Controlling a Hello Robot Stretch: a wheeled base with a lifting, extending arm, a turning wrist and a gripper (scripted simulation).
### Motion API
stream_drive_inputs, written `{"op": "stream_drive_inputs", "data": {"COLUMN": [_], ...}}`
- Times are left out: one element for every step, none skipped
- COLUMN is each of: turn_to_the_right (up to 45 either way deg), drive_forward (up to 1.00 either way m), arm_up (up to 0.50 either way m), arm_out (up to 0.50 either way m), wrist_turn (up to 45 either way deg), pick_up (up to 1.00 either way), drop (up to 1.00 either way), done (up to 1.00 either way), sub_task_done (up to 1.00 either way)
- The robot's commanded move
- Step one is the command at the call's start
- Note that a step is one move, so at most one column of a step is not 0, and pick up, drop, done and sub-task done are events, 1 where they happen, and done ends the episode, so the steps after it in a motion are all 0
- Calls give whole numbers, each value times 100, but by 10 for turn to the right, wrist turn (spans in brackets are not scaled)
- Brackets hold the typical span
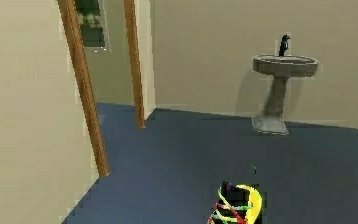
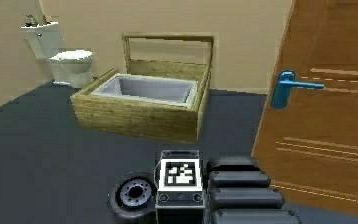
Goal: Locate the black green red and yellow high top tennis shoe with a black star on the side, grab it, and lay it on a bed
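A high top shoe (image 1: pixel 237 204) in black, yellow, green and red shows at the forward view's bottom edge, right of the middle, against the dark blue floor. In the arm side view the dark arm (image 2: pixel 242 190) lies along the bottom edge, with a white marked square (image 2: pixel 180 173) at its end. Left of that square is a dark round wheel. The gripper's far end is not made out, so I cannot tell whether it holds anything.
A wooden door frame (image 1: pixel 85 90) stands at the forward view's left, and a grey pedestal sink (image 1: pixel 283 88) at the far right wall. The arm side view has a wood-cased bathtub (image 2: pixel 147 100), a white toilet (image 2: pixel 65 62) and a brown door (image 2: pixel 327 100) with a blue handle (image 2: pixel 292 86).
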Motion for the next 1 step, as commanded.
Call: {"op": "stream_drive_inputs", "data": {"turn_to_the_right": [0], "drive_forward": [100], "arm_up": [0], "arm_out": [0], "wrist_turn": [0], "pick_up": [0], "drop": [0], "done": [0], "sub_task_done": [0]}}
